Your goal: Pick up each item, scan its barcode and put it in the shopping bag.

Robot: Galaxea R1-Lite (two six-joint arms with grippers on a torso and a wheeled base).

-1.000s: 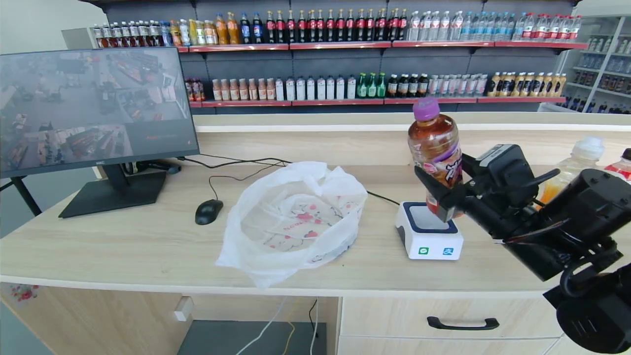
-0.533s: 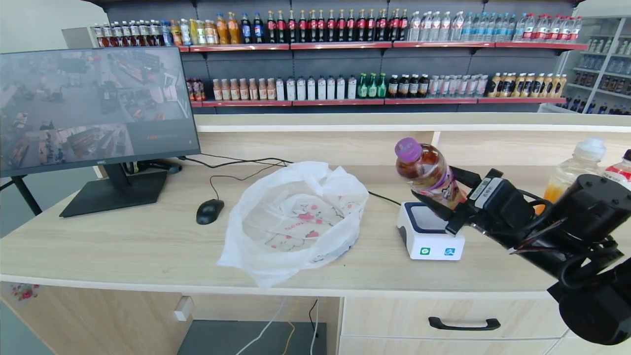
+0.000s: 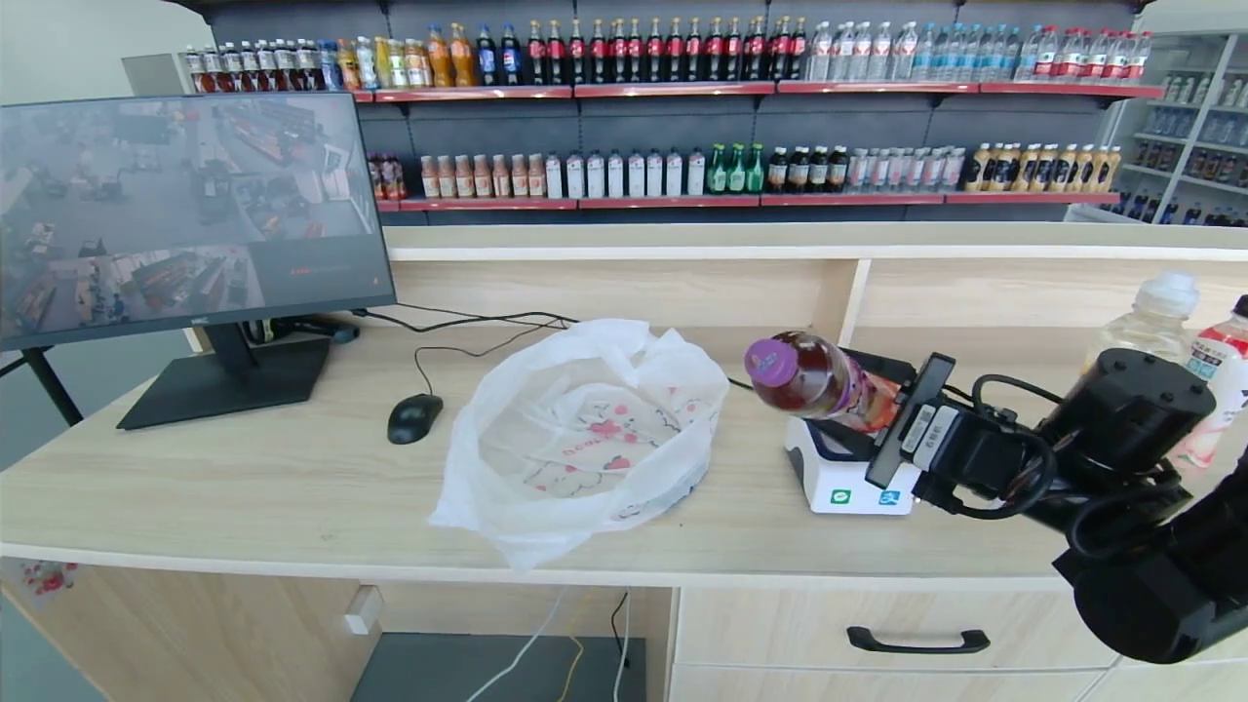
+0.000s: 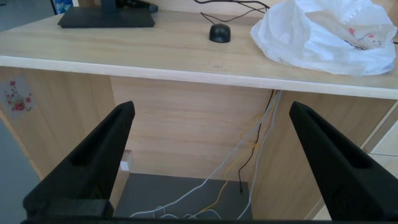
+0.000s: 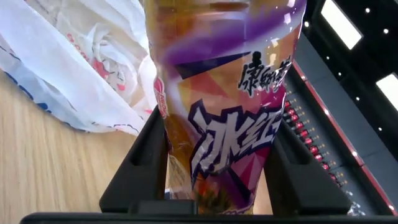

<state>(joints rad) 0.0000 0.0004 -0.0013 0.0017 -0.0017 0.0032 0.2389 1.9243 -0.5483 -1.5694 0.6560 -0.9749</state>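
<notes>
My right gripper (image 3: 873, 409) is shut on a tea bottle (image 3: 814, 380) with a purple cap and purple label. It holds the bottle tipped almost flat, cap toward the bag, just above the white barcode scanner (image 3: 843, 478). In the right wrist view the tea bottle (image 5: 224, 106) sits between the black fingers (image 5: 140, 165). The white shopping bag (image 3: 585, 434) lies open on the counter left of the scanner. My left gripper (image 4: 211, 155) hangs open below the counter's front edge, with nothing between its fingers.
A monitor (image 3: 185, 214) and a black mouse (image 3: 413, 417) with cables stand left of the bag. Two more bottles (image 3: 1185, 341) wait at the counter's right end. A raised ledge (image 3: 780, 244) runs behind the counter. A drawer handle (image 3: 916, 641) is under the scanner.
My right gripper has lowered and turned the tea bottle from upright to nearly flat, its cap swinging left toward the bag. The bag and scanner have stayed put.
</notes>
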